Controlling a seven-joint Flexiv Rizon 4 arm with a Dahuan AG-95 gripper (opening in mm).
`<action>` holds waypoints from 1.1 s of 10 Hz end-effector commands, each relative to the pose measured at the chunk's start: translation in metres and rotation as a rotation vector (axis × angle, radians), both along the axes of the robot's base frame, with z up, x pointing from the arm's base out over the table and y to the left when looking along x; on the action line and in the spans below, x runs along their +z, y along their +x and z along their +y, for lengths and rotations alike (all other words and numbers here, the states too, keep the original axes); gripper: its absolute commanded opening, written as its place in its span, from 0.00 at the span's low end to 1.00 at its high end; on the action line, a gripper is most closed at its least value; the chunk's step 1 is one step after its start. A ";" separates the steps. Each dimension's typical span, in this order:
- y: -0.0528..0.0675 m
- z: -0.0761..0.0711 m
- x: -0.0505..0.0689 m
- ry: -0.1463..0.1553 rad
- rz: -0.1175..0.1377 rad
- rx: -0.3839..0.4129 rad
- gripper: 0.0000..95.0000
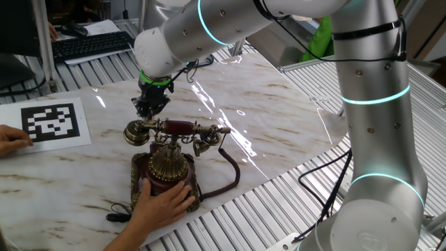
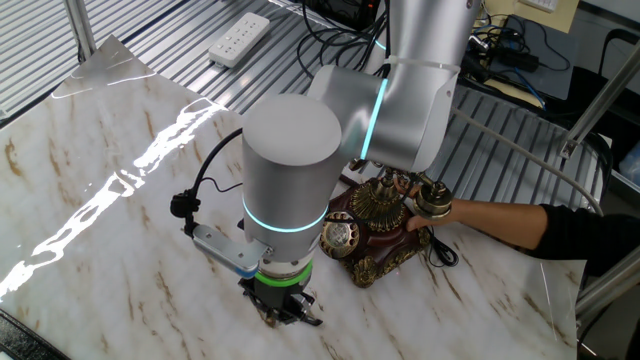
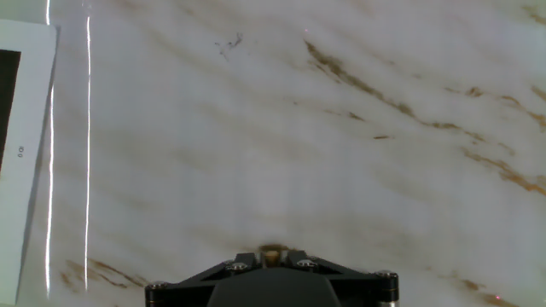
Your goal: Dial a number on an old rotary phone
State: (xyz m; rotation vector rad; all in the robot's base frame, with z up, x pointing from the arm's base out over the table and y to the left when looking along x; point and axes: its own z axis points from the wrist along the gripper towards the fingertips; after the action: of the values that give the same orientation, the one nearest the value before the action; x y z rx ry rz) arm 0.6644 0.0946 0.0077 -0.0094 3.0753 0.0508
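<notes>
The old rotary phone (image 1: 167, 167) stands on the marble table, its handset (image 1: 178, 129) resting across the cradle. The brass dial (image 2: 340, 235) faces my arm in the other fixed view. My gripper (image 1: 148, 108) hangs just beyond the handset's left end, low over the table and apart from the phone (image 2: 372, 215). From the other side the gripper (image 2: 285, 315) points down over open marble. In the hand view the gripper (image 3: 271, 251) has its dark fingers drawn almost together over bare marble, with only a small tan patch between them. The phone is out of the hand view.
A person's hand (image 1: 164, 206) rests on the phone's base, with the arm (image 2: 520, 220) reaching in from the side. A second hand (image 1: 12, 137) touches a black-and-white marker card (image 1: 49, 122). A black keyboard (image 1: 90, 45) and a white power strip (image 2: 238, 40) lie beyond the marble.
</notes>
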 end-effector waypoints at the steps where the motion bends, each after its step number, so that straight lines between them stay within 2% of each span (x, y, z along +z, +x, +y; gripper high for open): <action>1: 0.000 0.000 0.000 0.003 0.001 0.000 0.00; 2: 0.000 0.000 0.000 0.002 0.001 -0.002 0.00; 4: 0.003 0.000 0.005 -0.006 0.019 -0.016 0.00; 5: 0.005 -0.001 0.012 -0.022 0.022 -0.029 0.00; 8: 0.008 -0.005 0.034 -0.042 0.036 -0.096 0.00; 9: 0.008 -0.012 0.050 -0.064 0.046 -0.110 0.00; 10: 0.007 -0.015 0.056 -0.061 0.039 -0.129 0.00; 11: 0.006 -0.021 0.071 -0.064 0.019 -0.162 0.00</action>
State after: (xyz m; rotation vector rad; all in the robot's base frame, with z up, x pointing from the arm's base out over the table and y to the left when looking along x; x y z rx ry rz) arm 0.6721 0.0763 0.0734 0.2213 3.1061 -0.0587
